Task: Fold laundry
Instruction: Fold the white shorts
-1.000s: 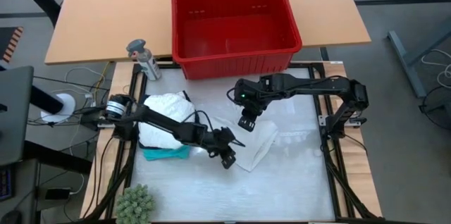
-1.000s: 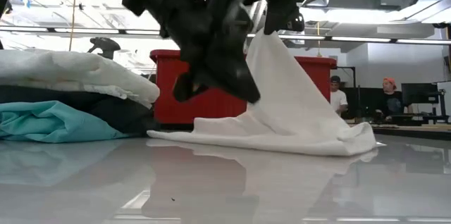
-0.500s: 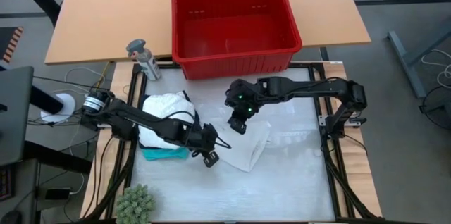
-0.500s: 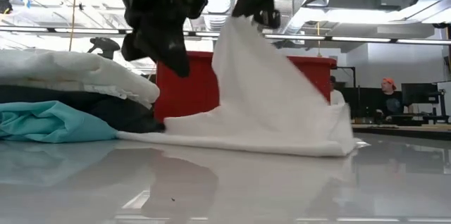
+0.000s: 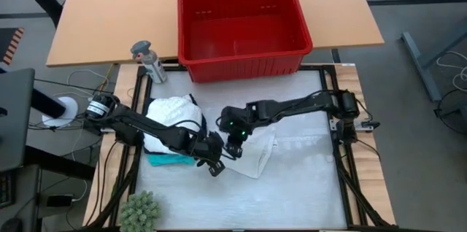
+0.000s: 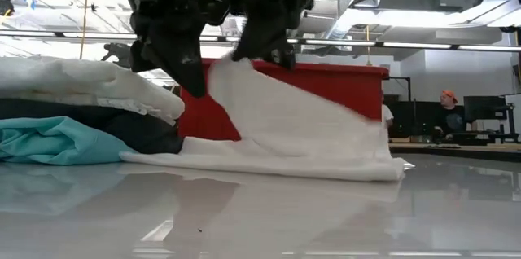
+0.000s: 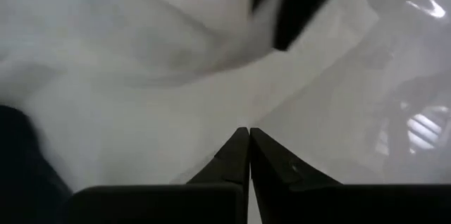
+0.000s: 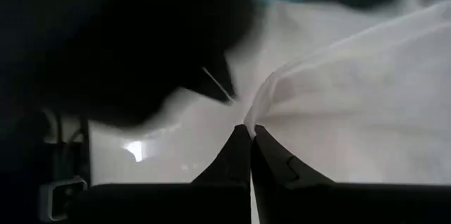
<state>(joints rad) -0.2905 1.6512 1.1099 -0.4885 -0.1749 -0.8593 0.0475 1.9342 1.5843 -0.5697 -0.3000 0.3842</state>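
Right gripper [image 5: 233, 141], fingers clamped on the white cloth's [image 5: 259, 153] raised edge, partly hides the left gripper [image 5: 214, 165], fingers pressed together.

White cloth [image 7: 141, 55] blurred; stack's black garment [image 6: 122, 125] mostly hidden.

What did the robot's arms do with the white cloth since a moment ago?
The right gripper, shut on the white cloth, carried its lifted edge over toward the pile of folded clothes and lower, so the cloth's peak sank. The left gripper, shut and holding nothing, drew back toward the pile. The red basket, the pile and the small green plant stayed put.
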